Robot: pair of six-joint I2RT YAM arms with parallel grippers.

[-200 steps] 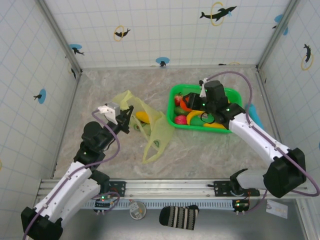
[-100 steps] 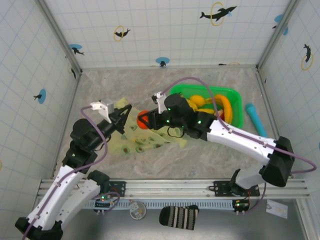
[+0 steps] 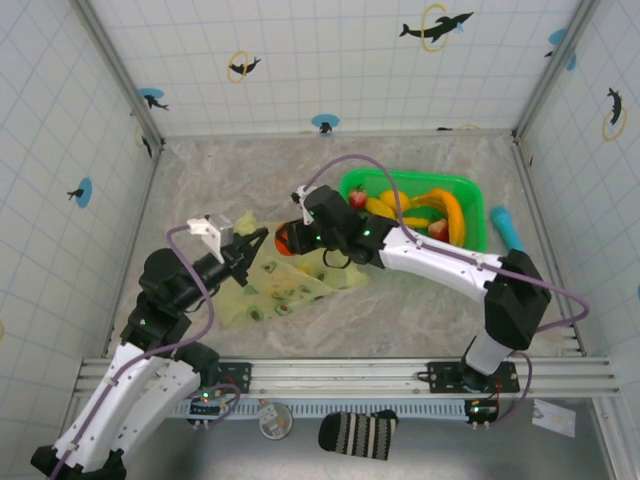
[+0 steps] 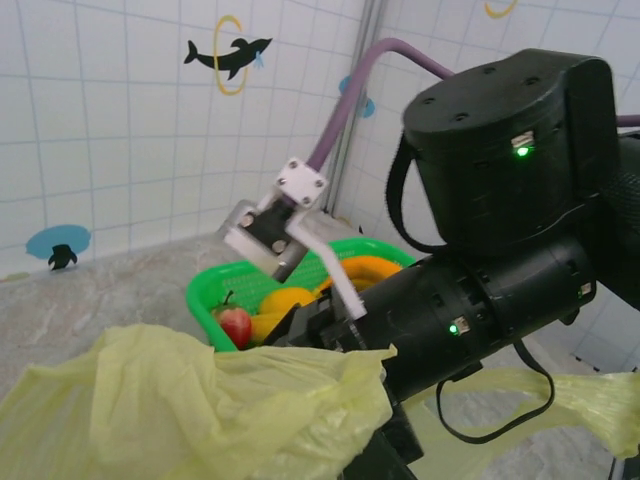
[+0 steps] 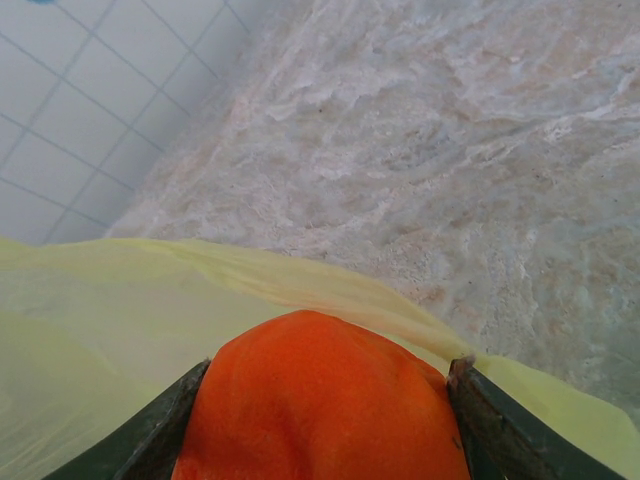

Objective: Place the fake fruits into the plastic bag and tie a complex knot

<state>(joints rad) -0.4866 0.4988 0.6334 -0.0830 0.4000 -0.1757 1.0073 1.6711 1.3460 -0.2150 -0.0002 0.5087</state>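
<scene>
The left gripper (image 3: 251, 250) is clamped shut on the rim of the thin translucent yellow-green plastic bag (image 3: 295, 292); just beside it the right gripper (image 3: 286, 240) grips a round orange plastic fake fruit (image 5: 320, 395) above the bag, other fake fruits (image 3: 405, 208) lying in the rigid green basket (image 3: 476, 218)

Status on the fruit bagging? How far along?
Done: left gripper has the bag pinched up by its edge. In hand: right gripper holds an orange fruit at the bag's mouth. Left: bananas and red pieces sit in the green basket; no knot tied yet.
</scene>
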